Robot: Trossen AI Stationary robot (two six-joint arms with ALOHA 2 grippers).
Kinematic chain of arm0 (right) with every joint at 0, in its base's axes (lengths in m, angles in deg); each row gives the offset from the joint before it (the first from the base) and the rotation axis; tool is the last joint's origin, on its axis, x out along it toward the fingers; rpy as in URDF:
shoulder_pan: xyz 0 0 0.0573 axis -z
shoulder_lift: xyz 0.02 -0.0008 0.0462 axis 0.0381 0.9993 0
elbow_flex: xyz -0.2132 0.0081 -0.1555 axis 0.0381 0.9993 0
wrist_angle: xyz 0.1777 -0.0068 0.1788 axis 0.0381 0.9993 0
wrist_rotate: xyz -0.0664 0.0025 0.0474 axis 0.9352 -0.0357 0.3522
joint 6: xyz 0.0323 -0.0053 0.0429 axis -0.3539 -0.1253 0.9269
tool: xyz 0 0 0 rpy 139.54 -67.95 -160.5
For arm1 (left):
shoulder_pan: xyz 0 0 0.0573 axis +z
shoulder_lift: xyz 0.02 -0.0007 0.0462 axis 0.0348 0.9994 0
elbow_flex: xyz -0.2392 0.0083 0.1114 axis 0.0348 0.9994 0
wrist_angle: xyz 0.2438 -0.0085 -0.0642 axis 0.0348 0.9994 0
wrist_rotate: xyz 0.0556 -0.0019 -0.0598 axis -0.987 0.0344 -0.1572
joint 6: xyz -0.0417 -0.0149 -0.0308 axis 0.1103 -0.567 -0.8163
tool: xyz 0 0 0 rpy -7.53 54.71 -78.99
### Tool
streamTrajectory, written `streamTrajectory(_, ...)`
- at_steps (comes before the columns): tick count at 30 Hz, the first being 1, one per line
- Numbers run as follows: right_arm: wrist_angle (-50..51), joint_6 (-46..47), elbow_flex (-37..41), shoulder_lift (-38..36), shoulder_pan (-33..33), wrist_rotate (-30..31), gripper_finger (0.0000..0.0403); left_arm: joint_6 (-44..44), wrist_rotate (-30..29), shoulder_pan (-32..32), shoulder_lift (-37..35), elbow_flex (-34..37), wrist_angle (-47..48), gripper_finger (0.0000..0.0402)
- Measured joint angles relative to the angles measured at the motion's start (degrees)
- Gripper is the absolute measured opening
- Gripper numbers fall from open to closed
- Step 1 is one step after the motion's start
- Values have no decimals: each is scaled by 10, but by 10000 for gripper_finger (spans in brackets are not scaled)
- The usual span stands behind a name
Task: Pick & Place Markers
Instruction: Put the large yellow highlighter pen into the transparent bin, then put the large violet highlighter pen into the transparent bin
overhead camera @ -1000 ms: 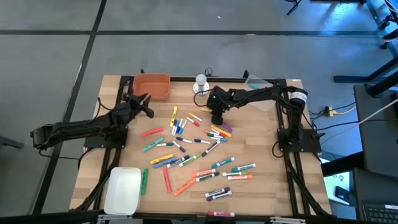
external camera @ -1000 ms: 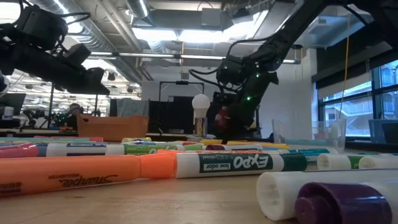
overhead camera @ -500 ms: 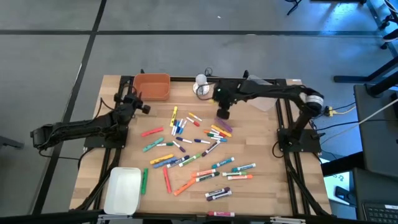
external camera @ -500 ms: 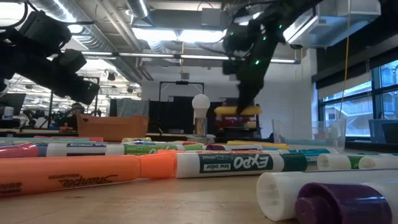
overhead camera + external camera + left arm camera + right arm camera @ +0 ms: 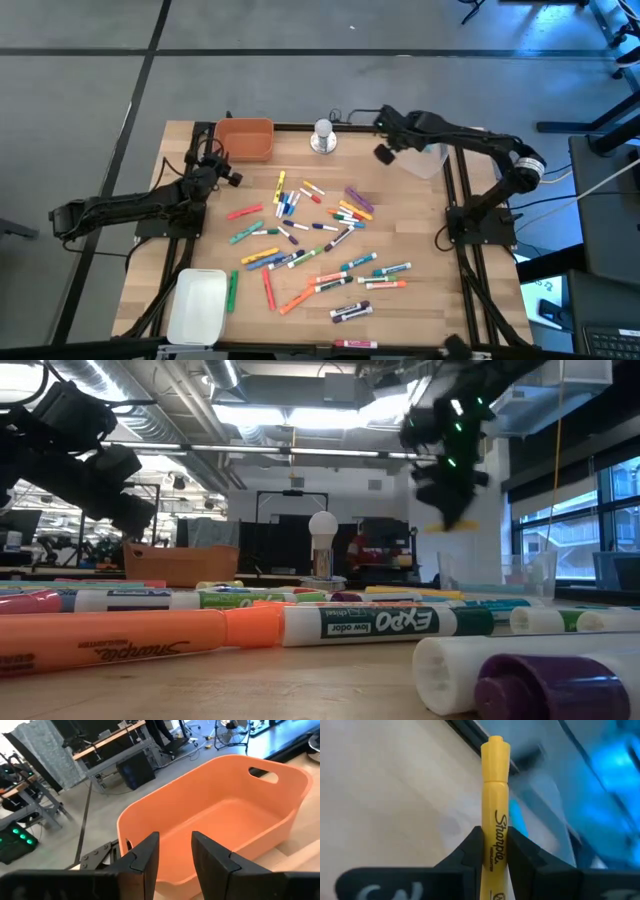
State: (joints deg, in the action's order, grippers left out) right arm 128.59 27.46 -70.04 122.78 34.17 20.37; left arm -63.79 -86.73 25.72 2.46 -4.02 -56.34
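Note:
Many coloured markers (image 5: pixel 310 235) lie scattered flat on the middle of the wooden table (image 5: pixel 420 290). My right gripper (image 5: pixel 384 153) hangs high over the table's far right, beside a clear container (image 5: pixel 428 160). It is shut on a yellow marker (image 5: pixel 495 795), which also shows in the low view as the yellow marker (image 5: pixel 447 528). My left gripper (image 5: pixel 232 178) stands open and empty at the far left. It points at the orange bin (image 5: pixel 225 815), which stands on the table's far left part (image 5: pixel 245 139). My right gripper pinches the yellow marker's printed barrel (image 5: pixel 494 842) between its two fingers, about midway along it. The fingers slant downward and lie across the marker. The cap end (image 5: pixel 495 745) sticks out past them. The marker is lifted well clear of the table.
A white tray (image 5: pixel 198 305) sits at the near left corner. A silver round object with a white ball top (image 5: pixel 322 135) stands at the far edge between the bin and the container. Black frame rails (image 5: pixel 455 215) run along the table's sides.
My right gripper has lifted the yellow marker off the pile. It has carried it up and toward the table's far right, to the clear container, turning its wrist on the way. My left gripper has turned a little where it stands by the orange bin.

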Motion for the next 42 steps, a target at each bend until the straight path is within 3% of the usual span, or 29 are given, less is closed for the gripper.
streamTrajectory(5, -5, 40, 71, -1, 68, 7, 69, -1, 1, 0, 0, 0, 0, 108)
streamTrajectory(11, -41, 34, 114, -1, 97, -14, 127, 7, 28, 0, 0, 0, -7, 108)
streamTrajectory(16, -35, 10, 89, -2, 92, -15, 175, 30, 51, 0, 0, 0, -21, 107)
streamTrajectory(20, -31, 0, 41, -6, 55, -73, 201, 33, 75, 0, 0, 0, -21, 96)
streamTrajectory(26, -35, 0, -15, -6, -45, -138, 203, 34, 81, 0, 0, 0, -24, 80)
streamTrajectory(35, -167, 28, 47, 47, -170, -259, 202, 5, 105, 0, 0, 0, -69, 67)
streamTrajectory(39, -188, 24, 49, 98, -184, -266, 202, -5, 167, 0, 0, 0, -93, 66)
streamTrajectory(42, -176, 18, 49, 125, -186, -267, 202, -23, 178, 0, 0, 0, -93, 67)
